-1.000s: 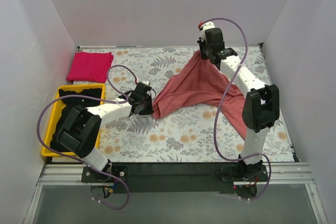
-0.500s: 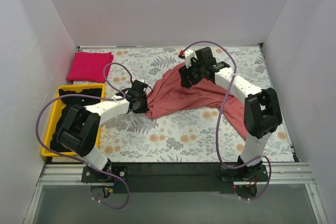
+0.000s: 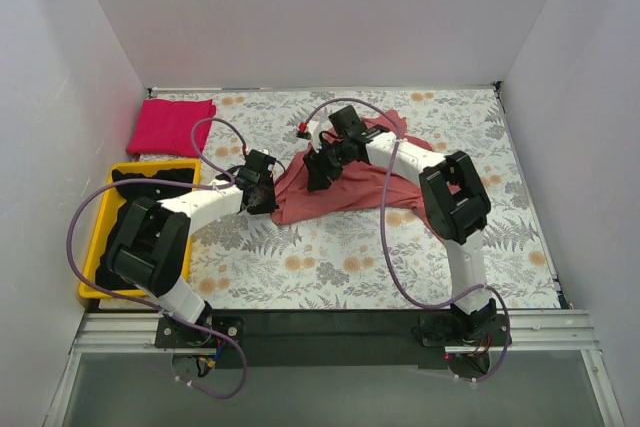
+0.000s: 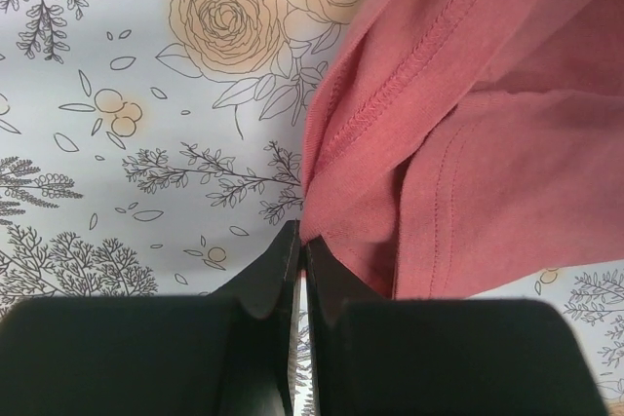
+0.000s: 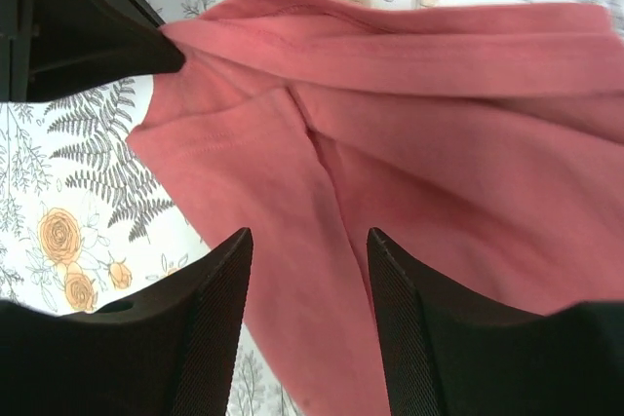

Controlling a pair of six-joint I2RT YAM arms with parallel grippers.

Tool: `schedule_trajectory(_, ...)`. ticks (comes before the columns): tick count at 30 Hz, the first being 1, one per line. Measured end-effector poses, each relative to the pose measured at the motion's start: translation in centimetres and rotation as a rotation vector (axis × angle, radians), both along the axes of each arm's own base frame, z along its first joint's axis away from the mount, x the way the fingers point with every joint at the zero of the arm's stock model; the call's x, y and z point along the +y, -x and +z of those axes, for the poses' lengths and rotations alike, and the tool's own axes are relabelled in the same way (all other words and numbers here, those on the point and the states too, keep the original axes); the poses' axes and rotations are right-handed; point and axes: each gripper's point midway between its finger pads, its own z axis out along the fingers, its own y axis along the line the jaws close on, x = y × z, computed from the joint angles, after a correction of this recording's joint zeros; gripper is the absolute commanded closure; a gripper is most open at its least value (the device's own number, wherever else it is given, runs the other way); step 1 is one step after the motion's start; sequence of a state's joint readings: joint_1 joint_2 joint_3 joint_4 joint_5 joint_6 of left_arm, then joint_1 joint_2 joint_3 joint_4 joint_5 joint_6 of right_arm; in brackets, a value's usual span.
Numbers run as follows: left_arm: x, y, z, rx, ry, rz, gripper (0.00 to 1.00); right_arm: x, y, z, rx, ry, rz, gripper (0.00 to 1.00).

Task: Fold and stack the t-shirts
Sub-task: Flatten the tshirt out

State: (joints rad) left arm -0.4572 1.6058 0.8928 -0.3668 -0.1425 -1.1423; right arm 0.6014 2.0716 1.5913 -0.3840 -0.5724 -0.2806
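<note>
The salmon-red t-shirt (image 3: 350, 187) lies bunched and partly folded over on the floral table, mid-centre. My left gripper (image 3: 270, 194) is shut on the shirt's left hemmed edge (image 4: 322, 172), low over the table. My right gripper (image 3: 316, 173) is open just above the shirt's left part, with cloth (image 5: 439, 143) under and between its fingers (image 5: 210, 299) but not pinched. The left gripper's black tip (image 5: 97, 41) shows in the right wrist view, holding the shirt's corner. A folded magenta-pink t-shirt (image 3: 171, 126) lies at the back left. Black t-shirts (image 3: 150, 187) fill the bin.
The yellow plastic bin (image 3: 96, 247) stands at the left edge, next to my left arm. White walls close in the table at the back and on both sides. The flowered tablecloth (image 3: 330, 257) shows in front of the shirt.
My right gripper swept from the back right to the left with the shirt, laid it over itself and opened. My left gripper stayed shut on the edge, shifting slightly left.
</note>
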Motion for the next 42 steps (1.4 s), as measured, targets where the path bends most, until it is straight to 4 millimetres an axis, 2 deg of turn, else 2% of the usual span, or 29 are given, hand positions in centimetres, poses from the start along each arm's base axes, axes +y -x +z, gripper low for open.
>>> schedule_trajectory(3, 0.0, 0.1, -0.3, 0.008, -0.004, -0.001, 1.00, 1.3, 0.3, -1.5, 0.033, -0.002, 0.032, 0.45)
schedule_trajectory(7, 0.0, 0.1, -0.3, 0.008, -0.004, -0.001, 1.00, 2.0, 0.4, -3.2, 0.067, 0.001, 0.049, 0.46)
schedule_trajectory(14, 0.0, 0.1, -0.3, 0.009, -0.004, -0.001, 1.00, 2.4, 0.2, -4.5, 0.093, 0.000, 0.059, 0.54)
schedule_trajectory(16, 0.0, 0.1, -0.3, 0.009, -0.004, -0.001, 1.00, 2.5, 0.2, -4.4, 0.096, -0.007, 0.065, 0.61)
schedule_trajectory(18, 0.0, 0.1, -0.3, 0.009, -0.004, -0.001, 1.00, 2.6, 0.4, -4.3, 0.102, -0.016, 0.073, 0.64)
schedule_trajectory(19, 0.0, 0.1, -0.3, 0.009, -0.004, -0.001, 1.00, 2.7, 0.5, -4.2, 0.103, -0.021, 0.079, 0.73)
schedule_trajectory(21, 0.0, 0.1, -0.3, 0.009, -0.004, -0.001, 1.00, 2.8, 0.7, -4.1, 0.105, -0.031, 0.092, 0.85)
schedule_trajectory(22, 0.0, 0.1, -0.3, 0.009, -0.004, -0.001, 1.00, 2.8, 0.7, -4.0, 0.106, -0.036, 0.097, 0.97)
schedule_trajectory(30, 0.1, 0.1, -0.8, 0.022, -0.004, 0.010, 1.00, 2.4, 2.0, -4.1, 0.140, -0.042, 0.111, 0.99)
schedule_trajectory(32, 0.2, -0.4, -1.0, 0.025, 0.006, 0.025, 1.00, 1.9, 3.1, -3.4, 0.148, -0.038, 0.115, 0.99)
schedule_trajectory(35, 0.5, -1.6, -1.0, 0.028, 0.036, 0.063, 1.00, 1.5, 5.4, -1.3, 0.135, -0.045, 0.137, 0.99)
schedule_trajectory(39, 1.1, -4.1, -0.9, 0.019, 0.061, 0.117, 1.00, 2.0, 11.1, 1.5, 0.117, -0.062, 0.227, 0.99)
schedule_trajectory(42, 1.1, -5.6, -0.9, 0.015, 0.075, 0.132, 1.00, 2.9, 16.3, 1.5, 0.134, -0.050, 0.323, 0.95)
